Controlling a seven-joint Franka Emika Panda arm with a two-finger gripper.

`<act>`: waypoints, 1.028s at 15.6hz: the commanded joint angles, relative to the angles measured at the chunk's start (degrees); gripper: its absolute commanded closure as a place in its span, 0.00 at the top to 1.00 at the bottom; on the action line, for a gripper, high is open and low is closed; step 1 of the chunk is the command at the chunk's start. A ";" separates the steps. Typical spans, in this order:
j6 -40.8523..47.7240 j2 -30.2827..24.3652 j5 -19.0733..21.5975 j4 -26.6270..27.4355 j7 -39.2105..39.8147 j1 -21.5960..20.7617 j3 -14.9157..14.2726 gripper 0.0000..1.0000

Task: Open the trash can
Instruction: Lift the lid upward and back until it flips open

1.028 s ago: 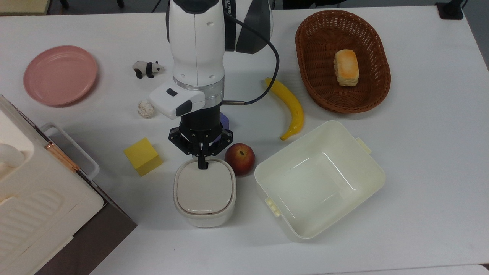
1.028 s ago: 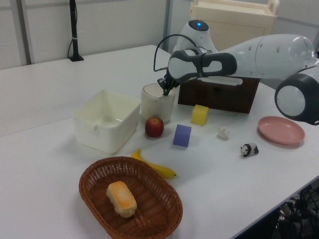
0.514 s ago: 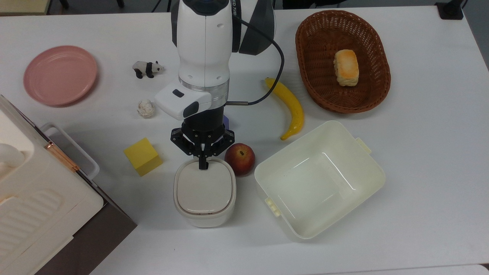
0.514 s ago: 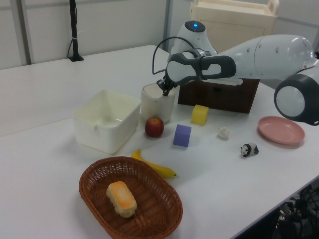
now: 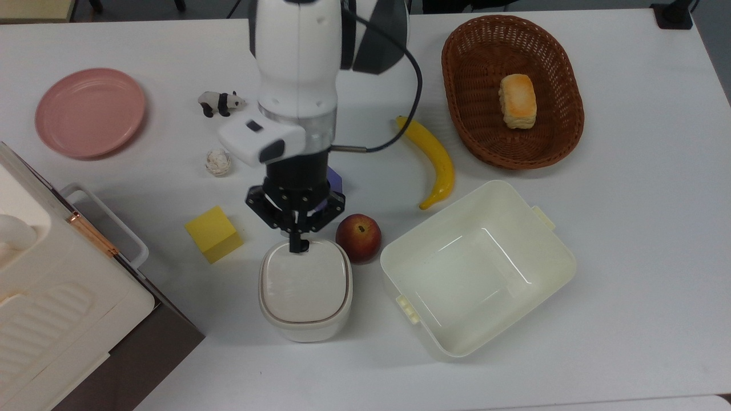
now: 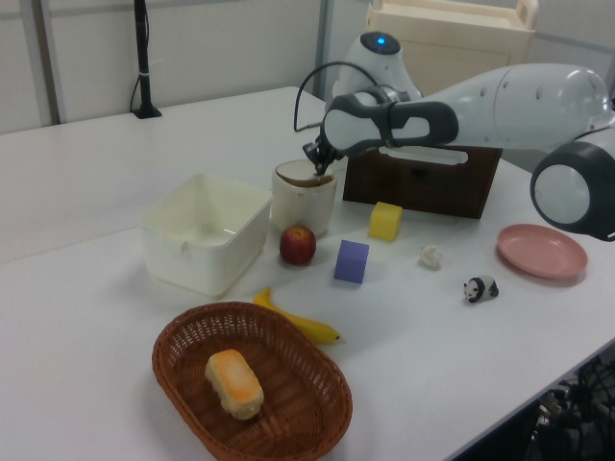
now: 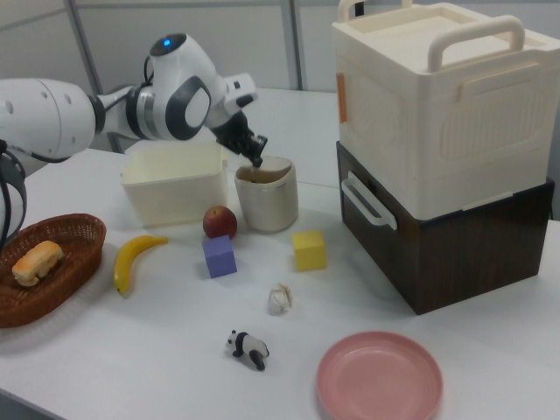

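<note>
Claw (image 5: pixel 298 246) at trash can (image 5: pixel 305 291) rim; left view shows lid (image 6: pixel 300 174) tilted ajar.

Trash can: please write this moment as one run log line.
task: open trash can | gripper: shut, at rim near apple | lid: lifted ajar | step: opening underway

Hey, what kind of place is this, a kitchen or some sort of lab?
Most likely a robotics lab or test room, not a kitchen. A robot arm's gripper works at a small trash can on a plain white table, with toy-like props around it: a panda figure and a yellow cube.
</note>
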State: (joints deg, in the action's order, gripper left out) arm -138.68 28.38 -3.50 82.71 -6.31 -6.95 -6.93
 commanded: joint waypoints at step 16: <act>38.55 -25.29 2.09 8.87 2.71 0.71 1.13 0.14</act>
State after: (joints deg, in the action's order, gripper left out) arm -104.97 9.09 -2.14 87.02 -6.06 -5.92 -5.03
